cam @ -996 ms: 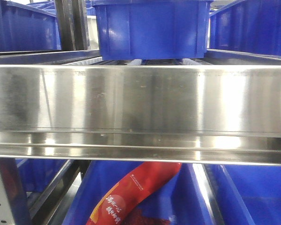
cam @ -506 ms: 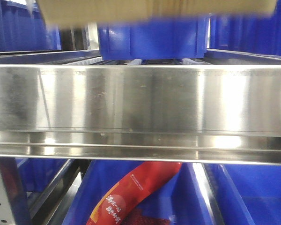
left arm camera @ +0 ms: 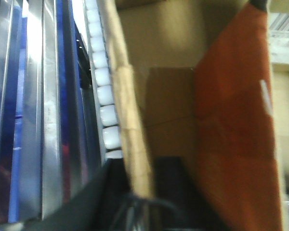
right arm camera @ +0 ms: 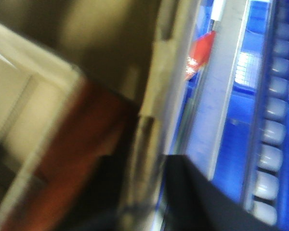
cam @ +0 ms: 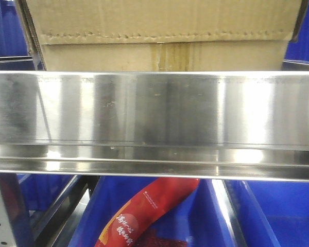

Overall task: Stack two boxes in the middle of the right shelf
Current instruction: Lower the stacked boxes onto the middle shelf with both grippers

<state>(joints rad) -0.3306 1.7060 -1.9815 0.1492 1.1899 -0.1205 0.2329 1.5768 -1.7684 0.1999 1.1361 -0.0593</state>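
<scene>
A brown cardboard box (cam: pixel 159 20) fills the top of the front view, just behind the stainless-steel shelf lip (cam: pixel 154 108). It has a serrated flap edge and a stained centre seam. Its bottom edge is hidden by the lip. In the left wrist view my left gripper (left arm camera: pixel 140 185) is shut on the box's side wall (left arm camera: pixel 130 120), one black finger on each side. In the right wrist view my right gripper (right arm camera: pixel 151 192) is shut on the opposite wall (right arm camera: pixel 156 82). Both views look into the open box. Only one box shows.
White rollers (left arm camera: pixel 106 110) run along the shelf level beside the box. Below the lip are blue bins (cam: pixel 278 216) and a red packet (cam: pixel 144 216). A perforated grey upright (cam: pixel 0 216) stands at the lower left. More rollers (right arm camera: pixel 269 144) show over blue bins.
The box has come down into the front view from the top. It now covers the blue bin that stood behind the shelf lip.
</scene>
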